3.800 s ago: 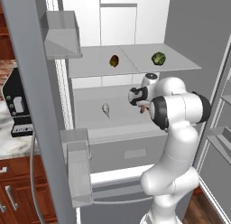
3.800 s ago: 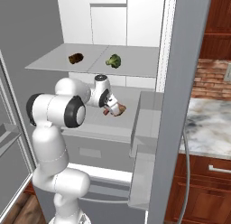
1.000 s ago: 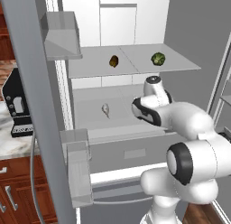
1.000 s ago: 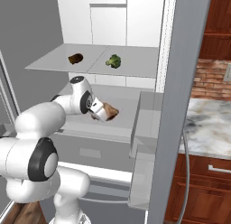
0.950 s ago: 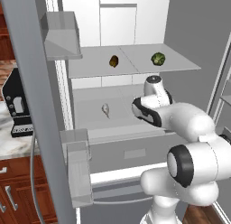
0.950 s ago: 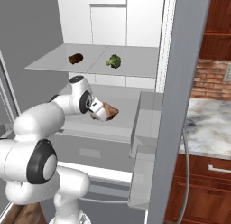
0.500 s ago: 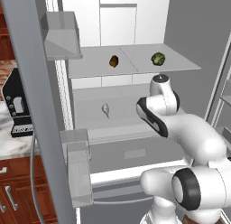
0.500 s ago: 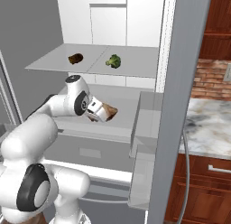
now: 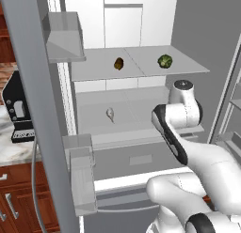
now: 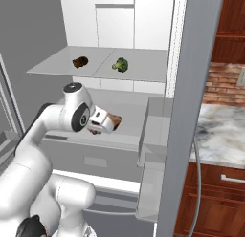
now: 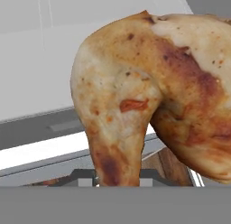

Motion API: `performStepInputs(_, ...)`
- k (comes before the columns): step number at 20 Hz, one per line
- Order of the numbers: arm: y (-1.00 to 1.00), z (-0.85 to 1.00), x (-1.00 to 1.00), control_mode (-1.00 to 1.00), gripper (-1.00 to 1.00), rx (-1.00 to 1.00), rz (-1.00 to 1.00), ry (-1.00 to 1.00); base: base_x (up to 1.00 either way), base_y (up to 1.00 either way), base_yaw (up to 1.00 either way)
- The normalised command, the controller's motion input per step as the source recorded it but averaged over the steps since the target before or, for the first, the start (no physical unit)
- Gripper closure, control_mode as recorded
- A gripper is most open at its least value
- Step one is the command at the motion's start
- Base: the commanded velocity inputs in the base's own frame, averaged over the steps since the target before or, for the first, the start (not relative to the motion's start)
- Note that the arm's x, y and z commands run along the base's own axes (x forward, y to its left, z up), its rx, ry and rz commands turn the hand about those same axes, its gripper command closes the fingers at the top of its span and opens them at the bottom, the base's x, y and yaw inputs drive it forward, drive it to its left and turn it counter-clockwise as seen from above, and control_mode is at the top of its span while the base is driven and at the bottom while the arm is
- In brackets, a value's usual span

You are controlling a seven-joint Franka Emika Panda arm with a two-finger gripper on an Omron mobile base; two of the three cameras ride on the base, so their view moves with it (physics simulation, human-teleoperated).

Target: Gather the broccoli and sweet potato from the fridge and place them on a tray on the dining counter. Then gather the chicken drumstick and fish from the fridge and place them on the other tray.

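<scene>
Golden-brown and blotched with darker patches, the drumstick (image 11: 149, 92) looms right in front of the hand camera, its narrow end running down between the finger tips. From the right base view I see the same drumstick (image 10: 114, 121) sticking out of the gripper (image 10: 106, 124), whose jaws are closed on it, held in the air in front of the open fridge (image 10: 134, 21), just above the lower shelf (image 10: 131, 114).

On the upper shelf (image 9: 141, 67) the sweet potato (image 9: 118, 63) lies to the left and the broccoli (image 9: 164, 61) to the right, well apart from each other. The right base view shows the same pair, sweet potato (image 10: 80, 62) and broccoli (image 10: 120, 65), both sitting on that shelf. Below them, on the lower shelf, I make out the pale fish (image 9: 110, 114) toward the left side in the left base view.

A marble counter (image 10: 220, 135) runs to the right of the fridge, above brown cabinets (image 10: 215, 202). A dark coffee machine (image 9: 19, 107) stands on the counter to the left.
</scene>
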Motion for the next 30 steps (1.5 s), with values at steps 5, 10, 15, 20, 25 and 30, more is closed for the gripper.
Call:
performStepInputs(5, 0.00, 0.40, -0.73, -1.00, 1.00, -0.03, 0.18, -0.04, 0.00, 0.00, 0.00)
performStepInputs(10, 0.00, 0.56, -0.81, -1.00, 1.00, -0.03, 0.17, -0.15, 0.00, 0.00, 0.00)
performStepInputs(15, 0.00, 0.70, -0.61, -1.00, 1.00, -0.01, 0.12, -0.19, 0.00, 0.00, 0.00)
performStepInputs(20, 0.00, 0.84, -0.38, -1.00, 1.00, 0.00, 0.07, -0.11, 0.00, 0.00, 0.00)
performStepInputs(25, 0.00, 0.77, -0.30, -1.00, 1.00, 0.00, 0.03, -0.04, 0.00, 0.00, 0.00)
performStepInputs(30, 0.00, 0.37, -0.36, -1.00, 1.00, 0.00, 0.00, 0.00, 0.00, 0.00, 0.00)
